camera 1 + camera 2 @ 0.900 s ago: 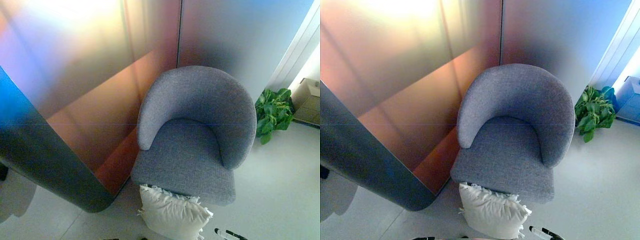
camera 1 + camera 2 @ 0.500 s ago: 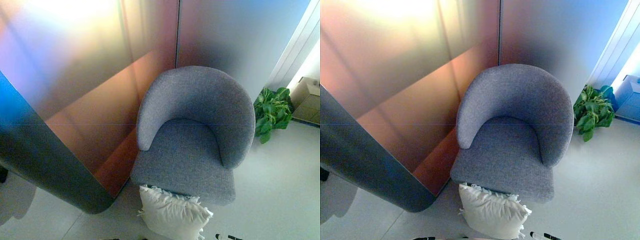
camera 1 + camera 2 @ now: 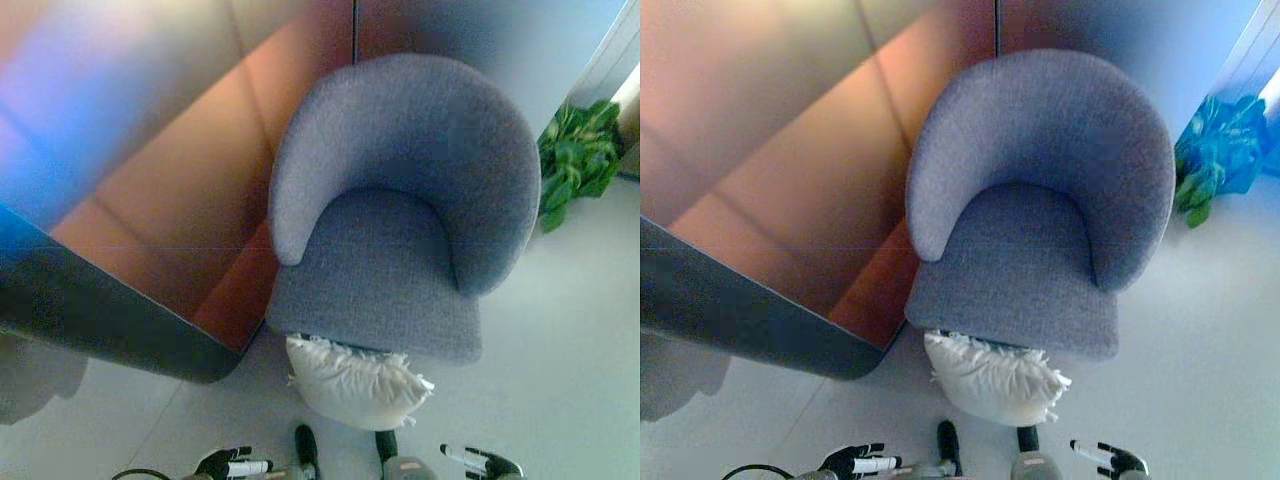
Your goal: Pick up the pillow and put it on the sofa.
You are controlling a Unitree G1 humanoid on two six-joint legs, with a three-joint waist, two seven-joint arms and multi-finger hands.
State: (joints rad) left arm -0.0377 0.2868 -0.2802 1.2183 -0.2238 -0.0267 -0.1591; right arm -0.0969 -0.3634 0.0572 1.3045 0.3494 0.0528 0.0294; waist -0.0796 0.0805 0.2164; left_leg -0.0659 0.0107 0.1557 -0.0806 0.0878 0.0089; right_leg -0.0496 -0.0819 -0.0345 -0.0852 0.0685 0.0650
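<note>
A white pillow with a frilled edge lies on the floor, leaning against the front of the grey round-backed sofa chair. The chair's seat is bare. My left hand shows at the bottom edge, left of the pillow and nearer to me, with its fingers relaxed and holding nothing. My right hand shows at the bottom edge, right of the pillow, with its fingers also relaxed and empty. Both hands are apart from the pillow.
A glossy wall panel runs along the left of the chair and ends in a dark rounded corner. A green potted plant stands at the right behind the chair. Pale floor lies right of the pillow.
The camera has tilted down, so chair and pillow sit higher in the picture. Both hands now show at the bottom edge. The pillow has not moved against the chair.
</note>
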